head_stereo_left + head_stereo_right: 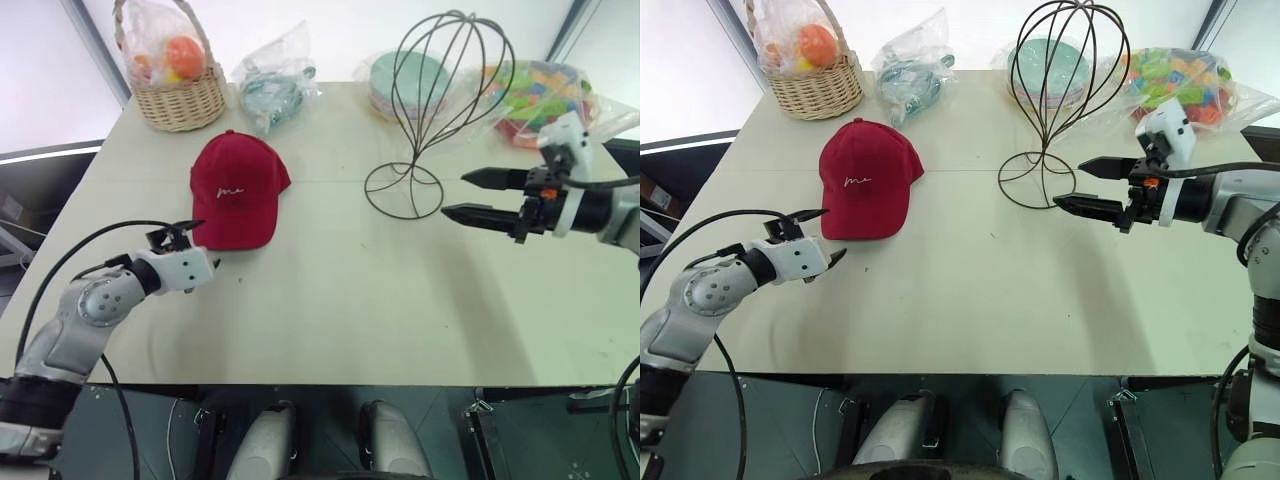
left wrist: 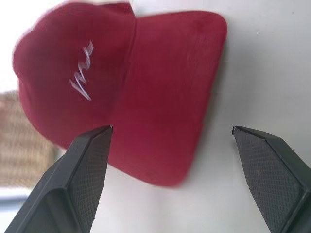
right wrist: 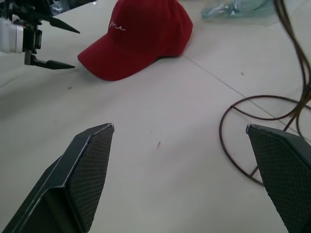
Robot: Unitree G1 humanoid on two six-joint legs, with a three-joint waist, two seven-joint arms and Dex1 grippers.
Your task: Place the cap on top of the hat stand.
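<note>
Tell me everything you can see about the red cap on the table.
The cap is dark red fabric, with small white script stitched on its front and a curved brim. It lies crown up on the pale table, brim toward the robot, between the wicker basket and the wire hat stand, touching neither. The open left gripper sits just short of the brim; nothing holds the cap.

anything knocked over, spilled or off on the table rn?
Nothing stands out. The cap lies flat on the table, brim toward the robot. The hat stand is upright and bare. The basket and bagged items sit intact along the far edge. Both grippers are open, holding nothing.
</note>
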